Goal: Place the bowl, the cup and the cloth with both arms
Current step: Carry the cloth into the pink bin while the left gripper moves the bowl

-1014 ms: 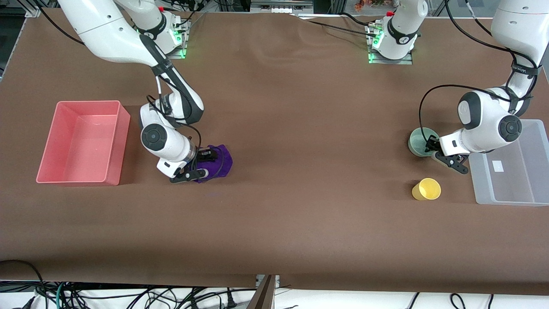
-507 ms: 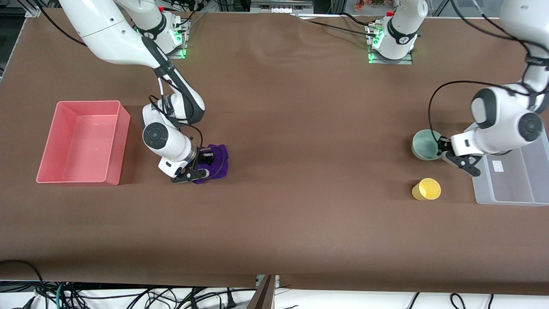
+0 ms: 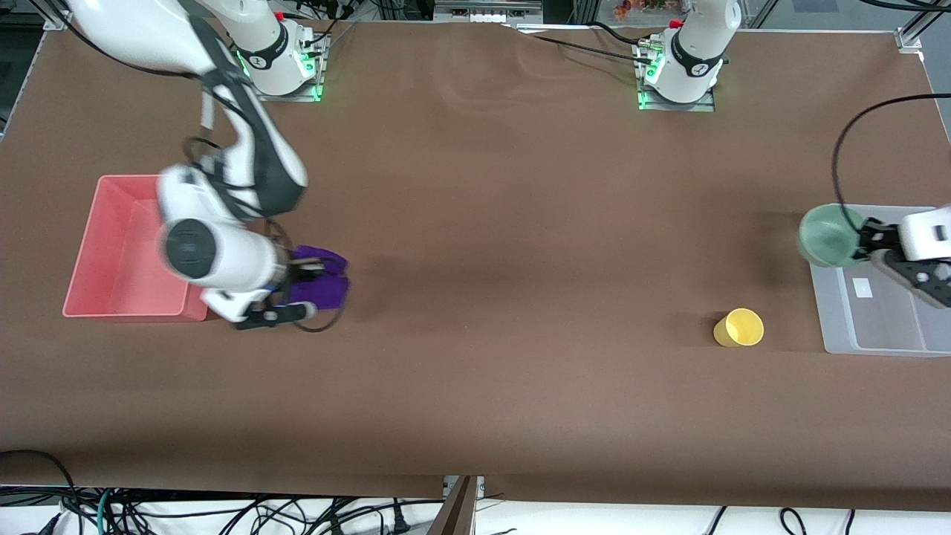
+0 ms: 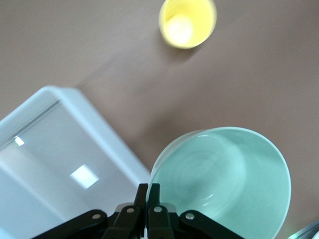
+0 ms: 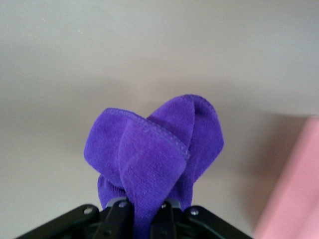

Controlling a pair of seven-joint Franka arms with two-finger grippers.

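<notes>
My left gripper (image 3: 864,242) is shut on the rim of the mint-green bowl (image 3: 828,236) and holds it in the air over the edge of the clear bin (image 3: 884,338). The left wrist view shows the bowl (image 4: 224,179) pinched between the fingers (image 4: 148,195). The yellow cup (image 3: 738,328) stands on the table, nearer to the front camera than the bowl; it also shows in the left wrist view (image 4: 188,21). My right gripper (image 3: 301,279) is shut on the purple cloth (image 3: 321,281) and holds it up beside the pink bin (image 3: 111,307). The cloth (image 5: 154,154) hangs bunched from the jaws.
The pink bin sits at the right arm's end of the table, the clear bin at the left arm's end. The clear bin's rim (image 4: 84,119) shows in the left wrist view. A pink bin edge (image 5: 294,184) shows in the right wrist view.
My left gripper has lifted the bowl and carried it toward the clear bin. My right gripper has lifted the cloth off the table and moved it toward the pink bin.
</notes>
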